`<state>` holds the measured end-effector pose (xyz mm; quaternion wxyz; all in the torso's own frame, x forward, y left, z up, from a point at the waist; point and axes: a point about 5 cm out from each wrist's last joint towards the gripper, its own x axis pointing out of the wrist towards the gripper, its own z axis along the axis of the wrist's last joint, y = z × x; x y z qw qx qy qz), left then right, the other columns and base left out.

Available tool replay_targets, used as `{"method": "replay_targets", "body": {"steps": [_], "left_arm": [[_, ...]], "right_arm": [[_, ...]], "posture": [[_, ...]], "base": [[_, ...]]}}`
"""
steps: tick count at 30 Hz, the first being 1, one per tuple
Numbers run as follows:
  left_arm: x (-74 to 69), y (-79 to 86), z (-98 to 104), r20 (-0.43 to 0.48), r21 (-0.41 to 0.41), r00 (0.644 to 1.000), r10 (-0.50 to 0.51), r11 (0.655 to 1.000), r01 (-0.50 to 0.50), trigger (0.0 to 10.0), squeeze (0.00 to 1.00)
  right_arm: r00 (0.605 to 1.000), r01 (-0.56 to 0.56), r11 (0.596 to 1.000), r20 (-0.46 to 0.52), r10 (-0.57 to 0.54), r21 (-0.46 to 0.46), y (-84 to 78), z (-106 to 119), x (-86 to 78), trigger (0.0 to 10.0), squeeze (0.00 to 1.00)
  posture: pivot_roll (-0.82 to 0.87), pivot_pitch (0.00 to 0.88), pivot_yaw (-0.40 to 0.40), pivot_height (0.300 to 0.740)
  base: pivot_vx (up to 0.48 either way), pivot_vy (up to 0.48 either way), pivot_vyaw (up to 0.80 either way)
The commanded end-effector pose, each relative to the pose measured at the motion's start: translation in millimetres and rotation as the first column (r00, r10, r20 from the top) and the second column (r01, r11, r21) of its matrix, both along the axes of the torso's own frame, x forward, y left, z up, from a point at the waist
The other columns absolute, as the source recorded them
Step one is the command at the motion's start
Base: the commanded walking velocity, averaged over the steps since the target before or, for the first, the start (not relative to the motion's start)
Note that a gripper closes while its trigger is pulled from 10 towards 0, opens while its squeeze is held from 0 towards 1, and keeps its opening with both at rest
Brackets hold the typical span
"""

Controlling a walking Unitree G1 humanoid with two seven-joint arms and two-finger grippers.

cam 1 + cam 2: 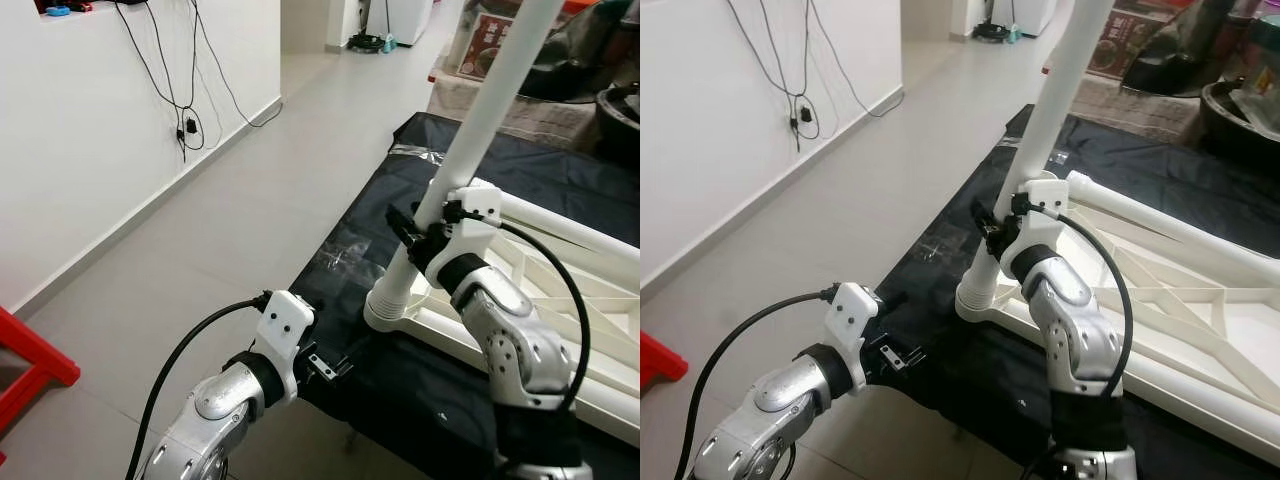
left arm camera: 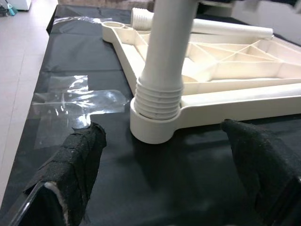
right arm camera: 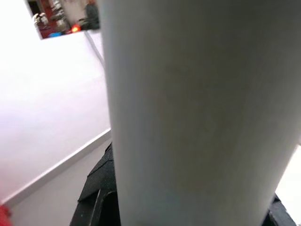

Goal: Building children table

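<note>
Left gripper [image 1: 325, 366] hovers open at the black mat's [image 1: 420, 400] edge; right gripper [image 1: 418, 236] clasps the white leg [image 1: 490, 100], seated in the upturned tabletop's [image 1: 560, 300] corner socket [image 2: 153, 123]. Twist it upright, avoiding cross-threading.

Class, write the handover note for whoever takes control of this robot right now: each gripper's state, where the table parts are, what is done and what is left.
Right gripper: shut on the white leg, low on the shaft.
Left gripper: open, holding nothing, at the near edge of the black mat, facing the leg's base.
White table frame lies upside down on the mat. The leg stands in its near corner socket, leaning; its threads are still visible above the socket.
A second white leg lies along the frame's far side.
Done: first leg placed in its socket.
Left: probably screw it fully home, then fit the other legs.
</note>
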<state>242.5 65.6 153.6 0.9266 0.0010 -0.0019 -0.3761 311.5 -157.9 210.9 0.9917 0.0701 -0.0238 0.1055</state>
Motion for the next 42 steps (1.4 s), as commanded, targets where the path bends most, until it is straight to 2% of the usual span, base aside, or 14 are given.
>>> {"method": "replay_targets", "body": {"steps": [1,6,12,19,26,28,29,30,33,35,37,39,40,42], "left_arm": [[0.8,0.5,-2,0.003,0.011,1.000,-0.003,1.000,0.003,10.0,0.00],[2.3,1.6,-3,0.006,0.017,1.000,-0.006,1.000,0.006,10.0,0.00],[3.2,1.9,-4,0.009,0.021,1.000,-0.010,1.000,0.009,10.0,0.00],[3.4,2.3,-5,0.010,0.023,1.000,-0.010,1.000,0.010,10.0,0.00],[3.2,2.4,-6,0.009,0.023,1.000,-0.012,1.000,0.012,10.0,0.00],[3.2,2.3,-7,0.007,0.021,1.000,-0.014,1.000,0.014,10.0,0.00],[3.2,2.3,-7,0.007,0.021,1.000,-0.014,1.000,0.014,10.0,0.00],[3.1,2.5,-7,0.006,0.020,1.000,-0.015,1.000,0.015,10.0,0.00],[3.1,2.5,-7,0.006,0.020,1.000,-0.015,1.000,0.015,10.0,0.00],[3.0,2.4,-7,0.006,0.021,1.000,-0.017,1.000,0.017,10.0,0.00],[3.0,2.4,-8,0.006,0.022,1.000,-0.018,1.000,0.017,10.0,0.00],[3.5,2.5,-8,-0.004,0.019,1.000,-0.017,1.000,0.017,10.0,0.00],[4.0,2.8,-9,-0.016,0.019,1.000,-0.017,1.000,0.017,10.0,0.00],[4.1,3.0,-10,-0.024,0.018,1.000,-0.018,1.000,0.018,10.0,0.00]], "right_arm": [[0.978,0.147,0.986,-0.141,-0.156,-0.078,-19.8,-30,-4.2,10.0,0.00],[0.969,0.240,0.962,-0.035,-0.246,-0.131,-11.8,-20,-14.8,10.0,0.00],[0.952,0.294,0.941,-0.031,-0.304,-0.167,3.3,-24,-24.9,10.0,0.00],[0.920,0.374,0.913,-0.061,-0.388,-0.164,6.5,-27,-28.0,10.0,0.00],[0.864,0.480,0.867,-0.101,-0.494,-0.133,6.3,-28,-29.1,10.0,0.00],[0.802,0.576,0.812,-0.125,-0.584,-0.096,11.7,-30,-32.5,10.0,0.00],[0.802,0.576,0.812,-0.125,-0.584,-0.096,11.7,-30,-32.5,10.0,0.00],[0.773,0.617,0.781,-0.115,-0.624,-0.092,14.2,-29,-35.1,10.0,0.00],[0.773,0.617,0.781,-0.115,-0.624,-0.092,14.2,-29,-35.1,10.0,0.00],[0.742,0.660,0.745,-0.068,-0.666,-0.096,23.5,-27,-39.2,10.0,0.00],[0.735,0.670,0.736,-0.054,-0.676,-0.095,27.5,-26,-40.7,10.0,0.00],[0.761,0.646,0.761,-0.024,-0.648,-0.055,37.4,-20,-39.4,10.0,0.00],[0.802,0.598,0.802,0.006,-0.598,0.000,44.2,-12,-37.2,10.0,0.00],[0.815,0.578,0.816,0.040,-0.578,0.014,45.6,-6,-37.2,10.0,0.00]], "posture": [[0.08,0.083,-0.047,0.740],[0.08,0.082,-0.043,0.740],[0.08,0.081,-0.043,0.740],[0.09,0.074,-0.043,0.740],[0.09,0.074,-0.039,0.740],[0.09,0.068,-0.043,0.740],[0.09,0.068,-0.043,0.740],[0.09,0.066,-0.040,0.740],[0.09,0.066,-0.040,0.740],[0.09,0.064,-0.039,0.740],[0.09,0.064,-0.039,0.740],[0.09,0.062,-0.040,0.740],[0.09,0.062,-0.040,0.740],[0.09,0.062,-0.041,0.740]], "base": [[0.000,0.000,0.00],[0.000,0.000,0.00],[0.000,0.000,0.00],[0.000,0.000,0.00],[0.000,0.000,0.00],[0.000,0.000,0.00],[0.000,0.000,0.00],[0.000,0.000,0.00],[0.000,0.000,0.00],[0.000,0.000,0.00],[0.000,0.000,0.00],[0.000,0.000,0.00],[0.000,0.000,0.00],[0.000,0.000,0.00]]}}
